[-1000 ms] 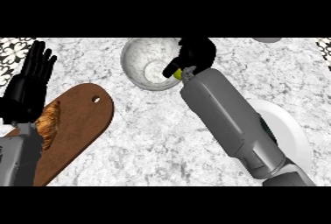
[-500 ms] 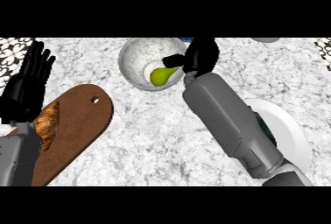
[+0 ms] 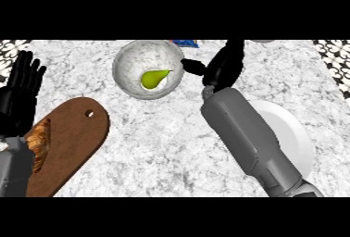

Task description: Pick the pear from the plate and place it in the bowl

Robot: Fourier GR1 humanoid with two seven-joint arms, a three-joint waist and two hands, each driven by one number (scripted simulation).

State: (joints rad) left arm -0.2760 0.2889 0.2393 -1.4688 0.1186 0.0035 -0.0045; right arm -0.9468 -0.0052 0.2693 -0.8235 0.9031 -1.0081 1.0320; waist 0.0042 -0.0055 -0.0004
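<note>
The green pear [image 3: 153, 78] lies inside the speckled white bowl [image 3: 132, 58] at the top centre of the marble counter. My right hand [image 3: 223, 65] is just right of the bowl, fingers straight and thumb stretched toward the bowl's rim, holding nothing. The white plate [image 3: 292, 134] lies at the right, partly hidden behind my right forearm, with nothing on its visible part. My left hand [image 3: 21, 85] rests open at the left edge, fingers up.
A brown wooden cutting board [image 3: 75, 134] with a croissant on it lies at the lower left. A blue object [image 3: 184, 43] peeks out behind the bowl. Dark patterned patches mark the counter's top corners.
My right hand has let go of the pear, which now lies in the bowl. The hand has pulled away to the right of the bowl and opened. The left hand has not moved.
</note>
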